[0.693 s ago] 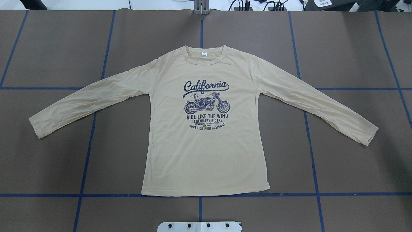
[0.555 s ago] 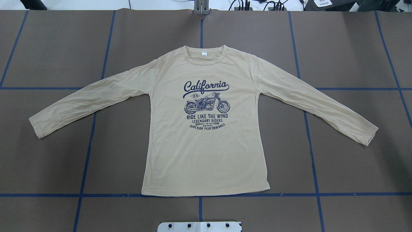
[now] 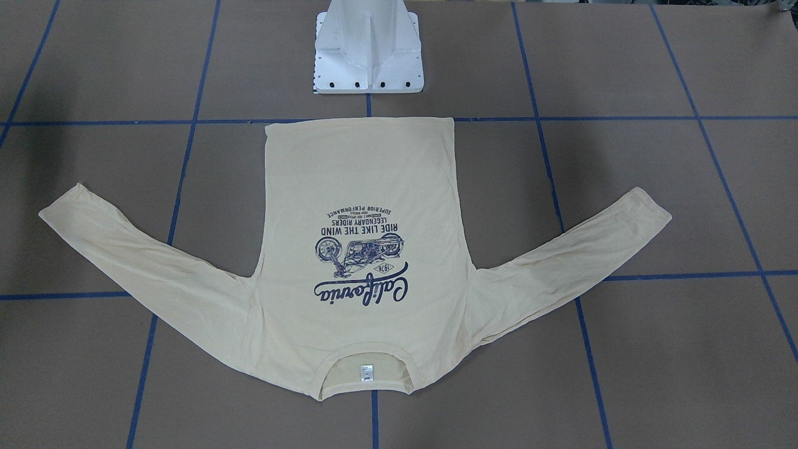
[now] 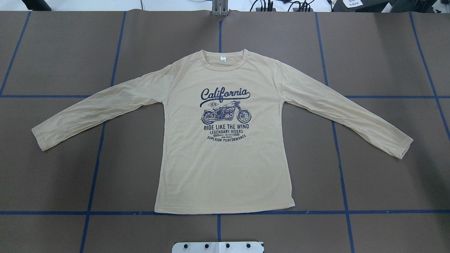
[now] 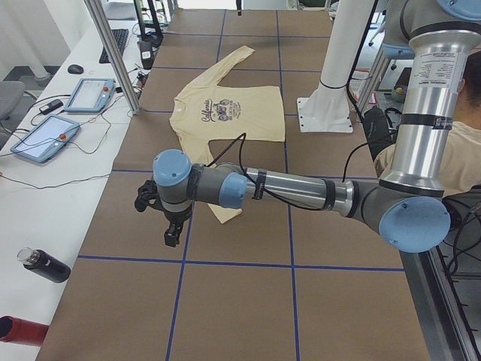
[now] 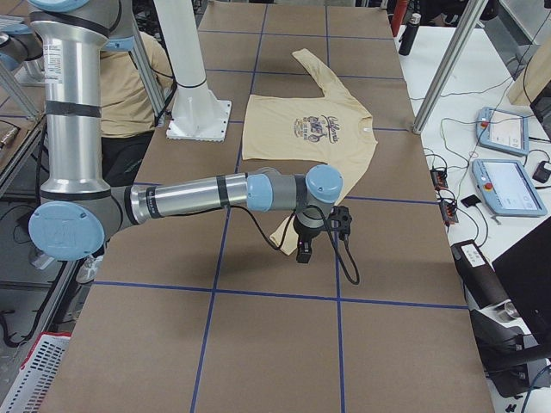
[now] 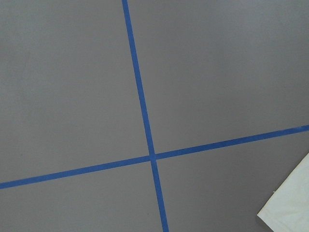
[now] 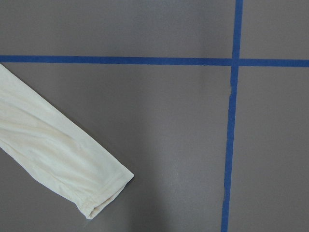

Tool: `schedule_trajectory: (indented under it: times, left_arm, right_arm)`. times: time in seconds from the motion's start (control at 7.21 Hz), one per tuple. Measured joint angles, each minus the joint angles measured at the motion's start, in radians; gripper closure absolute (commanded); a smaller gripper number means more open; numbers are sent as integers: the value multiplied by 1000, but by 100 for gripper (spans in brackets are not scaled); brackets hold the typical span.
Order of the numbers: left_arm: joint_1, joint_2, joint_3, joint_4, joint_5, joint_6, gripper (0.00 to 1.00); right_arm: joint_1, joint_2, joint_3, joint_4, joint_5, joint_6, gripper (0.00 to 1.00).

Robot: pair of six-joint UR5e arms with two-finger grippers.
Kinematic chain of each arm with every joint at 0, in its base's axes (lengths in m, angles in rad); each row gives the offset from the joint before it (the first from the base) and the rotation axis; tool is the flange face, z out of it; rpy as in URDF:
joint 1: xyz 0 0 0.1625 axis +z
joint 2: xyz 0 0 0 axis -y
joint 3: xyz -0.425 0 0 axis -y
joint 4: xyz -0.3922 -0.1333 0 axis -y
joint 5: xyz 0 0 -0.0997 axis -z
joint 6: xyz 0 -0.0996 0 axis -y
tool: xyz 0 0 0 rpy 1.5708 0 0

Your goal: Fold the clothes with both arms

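A pale cream long-sleeved T-shirt [image 4: 225, 168] lies flat and print side up in the middle of the brown tabletop [image 4: 63, 175], which is gridded with blue tape lines [image 4: 386, 212]. Its hem runs along the tape line by the edge where the white base pedestal [image 3: 368, 62] stands, and the collar with its small white neck tag [image 4: 223, 59] points to the opposite edge. The navy "California" motorcycle print [image 4: 225, 116] is unwrinkled. The 2 sleeves angle out toward the tabletop's left and right ends.

The left arm [image 5: 293, 188] stretches high over the left end, its wrist camera catching just a corner of the left cuff [image 7: 289, 203]. The right arm [image 6: 189, 196] reaches over the right end, above the right cuff [image 8: 96, 193]. I cannot tell whether either arm's jaws are spread or closed; neither touches the cloth.
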Motion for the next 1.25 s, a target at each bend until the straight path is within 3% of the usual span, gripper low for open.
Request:
schedule_trajectory:
  times: [0.42,0.69,1.25]
  left_arm:
    - [4,14,9,-58,-2,5,0]
    - [6,36,61,-210,-3,2,0]
    - [7,48,109,-321,-4,4,0]
  right_arm:
    - [-115,-5,8,109,3,112,0]
    - [-215,-57,-9,292,-1,265,0]
    - [-290,-80,-196,687,-8,610,0]
